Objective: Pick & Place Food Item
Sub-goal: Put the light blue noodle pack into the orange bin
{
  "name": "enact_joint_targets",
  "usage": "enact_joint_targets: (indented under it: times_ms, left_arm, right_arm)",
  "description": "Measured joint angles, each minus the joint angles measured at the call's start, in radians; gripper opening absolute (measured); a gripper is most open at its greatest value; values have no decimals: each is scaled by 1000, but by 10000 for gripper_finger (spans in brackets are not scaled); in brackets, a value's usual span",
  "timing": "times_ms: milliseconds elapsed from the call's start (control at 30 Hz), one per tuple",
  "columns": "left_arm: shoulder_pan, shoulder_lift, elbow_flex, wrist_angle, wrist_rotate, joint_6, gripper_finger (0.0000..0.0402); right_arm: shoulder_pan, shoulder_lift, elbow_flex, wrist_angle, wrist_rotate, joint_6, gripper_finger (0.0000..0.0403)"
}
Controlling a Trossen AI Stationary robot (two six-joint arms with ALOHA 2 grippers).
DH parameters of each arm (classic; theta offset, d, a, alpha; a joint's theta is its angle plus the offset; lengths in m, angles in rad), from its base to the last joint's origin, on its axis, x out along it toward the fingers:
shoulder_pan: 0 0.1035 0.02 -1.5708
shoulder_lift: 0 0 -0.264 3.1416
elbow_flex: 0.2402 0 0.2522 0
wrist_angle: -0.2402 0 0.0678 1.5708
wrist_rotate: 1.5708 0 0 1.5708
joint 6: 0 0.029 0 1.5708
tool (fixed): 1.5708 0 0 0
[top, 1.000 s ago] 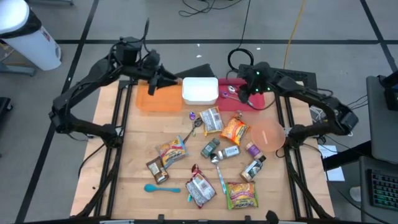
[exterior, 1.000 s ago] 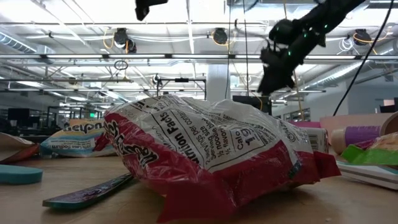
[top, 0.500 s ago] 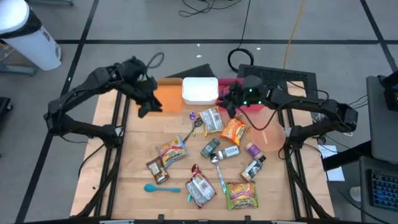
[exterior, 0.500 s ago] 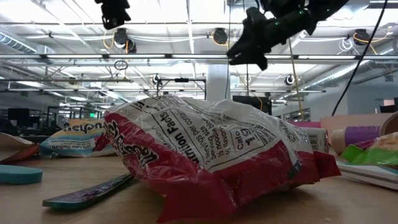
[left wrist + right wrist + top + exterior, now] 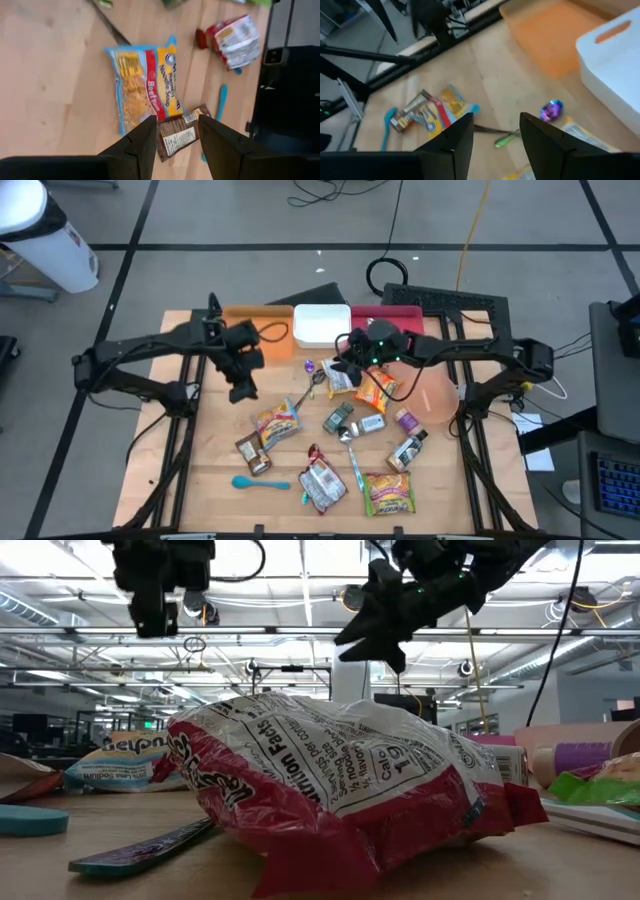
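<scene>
Now both arms hang over the far half of the table, and the left gripper sits with its jaws parted and empty, the beef noodle soup packet lying flat on the wood just nearer than it and a touch to the right, a small brown snack packet touching its near-left end. That packet's long axis runs on a diagonal, so I judge the left arm best placed to drop onto it. Over on the right, the right gripper hovers open and empty above the silver snack packet by the white bin.
</scene>
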Motion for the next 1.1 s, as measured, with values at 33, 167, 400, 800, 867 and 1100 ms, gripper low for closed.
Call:
enact_joint_targets:
  times_ms: [33, 167, 400, 800, 867, 1100]
  left_arm:
    - [-11, 0, -27, 19, 1, -15, 154]
    - [-53, 0, -130, 110, 11, -65, 154]
    - [-105, 1, -248, 203, 8, -168, 154]
    - [-143, 0, -395, 357, -131, -258, 154]
    - [-143, 1, -419, 408, -131, -275, 154]
    - [-143, 4, -491, 484, -132, -313, 154]
  right_arm:
    - [3, 9, 1, 19, 0, 8, 151]
    - [6, 21, 1, 25, -1, 11, 149]
    - [3, 19, 1, 27, 0, -15, 149]
    - [3, 19, 1, 26, -1, -45, 145]
    - [3, 19, 1, 24, -1, -45, 144]
    - [3, 19, 1, 18, -1, -46, 143]
